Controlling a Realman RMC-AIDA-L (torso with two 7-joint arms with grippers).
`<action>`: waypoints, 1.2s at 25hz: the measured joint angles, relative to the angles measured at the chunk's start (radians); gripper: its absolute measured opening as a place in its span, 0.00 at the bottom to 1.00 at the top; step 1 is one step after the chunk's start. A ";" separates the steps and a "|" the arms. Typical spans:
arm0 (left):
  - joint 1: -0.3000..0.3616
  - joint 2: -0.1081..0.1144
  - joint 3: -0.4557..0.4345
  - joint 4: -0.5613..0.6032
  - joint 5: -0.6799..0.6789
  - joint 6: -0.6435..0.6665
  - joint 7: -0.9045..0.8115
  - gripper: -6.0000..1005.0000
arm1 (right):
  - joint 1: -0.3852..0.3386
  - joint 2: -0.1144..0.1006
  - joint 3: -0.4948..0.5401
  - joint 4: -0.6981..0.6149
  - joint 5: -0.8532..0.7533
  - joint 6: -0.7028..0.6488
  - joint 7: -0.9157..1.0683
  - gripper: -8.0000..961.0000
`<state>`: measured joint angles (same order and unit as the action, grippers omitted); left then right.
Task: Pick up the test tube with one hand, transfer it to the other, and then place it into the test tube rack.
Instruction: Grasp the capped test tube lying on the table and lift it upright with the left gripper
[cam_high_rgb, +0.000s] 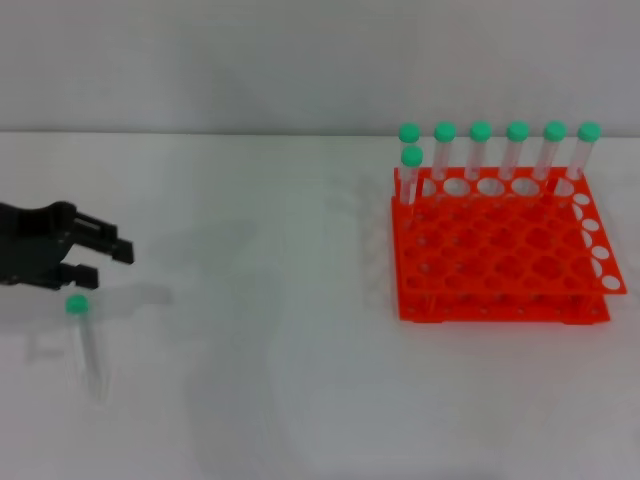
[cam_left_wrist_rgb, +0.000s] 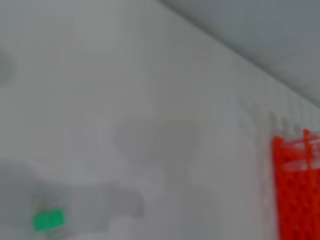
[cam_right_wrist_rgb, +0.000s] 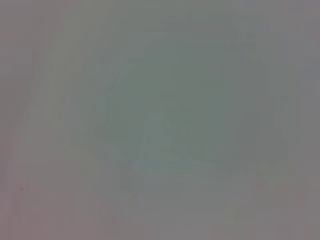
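Left tool (cam_high_rgb: 110, 262), black, enters at the 9 o'clock edge of the head view with its fingers (cam_high_rgb: 108, 246) spread apart and released, holding nothing. Just beside it toward 6 o'clock, a test tube (cam_high_rgb: 87, 340) lies flat on the white bench (cam_high_rgb: 270, 380), green cap (cam_high_rgb: 77, 305) nearest the tool and apart from the fingers; the left wrist view shows the same cap (cam_left_wrist_rgb: 48, 220). Well apart toward 3 o'clock stands the orange-red test tube rack (cam_high_rgb: 500, 250), with seven green-capped tubes (cam_high_rgb: 480, 150) upright along its far side. The right tool is out of view.
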<state>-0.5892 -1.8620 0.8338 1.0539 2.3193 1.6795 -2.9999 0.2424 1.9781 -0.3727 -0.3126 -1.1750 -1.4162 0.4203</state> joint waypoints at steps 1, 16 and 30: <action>-0.005 0.005 -0.005 -0.010 0.016 0.004 -0.002 0.62 | 0.004 0.001 0.000 0.000 0.000 0.003 -0.003 0.88; -0.145 0.021 -0.082 -0.200 0.328 0.028 -0.008 0.57 | 0.029 0.020 0.000 0.000 0.000 0.040 -0.018 0.88; -0.228 -0.019 -0.082 -0.324 0.487 -0.035 -0.009 0.57 | 0.021 0.021 0.000 0.003 0.000 0.049 -0.020 0.88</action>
<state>-0.8175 -1.8807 0.7519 0.7300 2.8059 1.6440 -3.0090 0.2638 1.9987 -0.3727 -0.3093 -1.1750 -1.3674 0.4003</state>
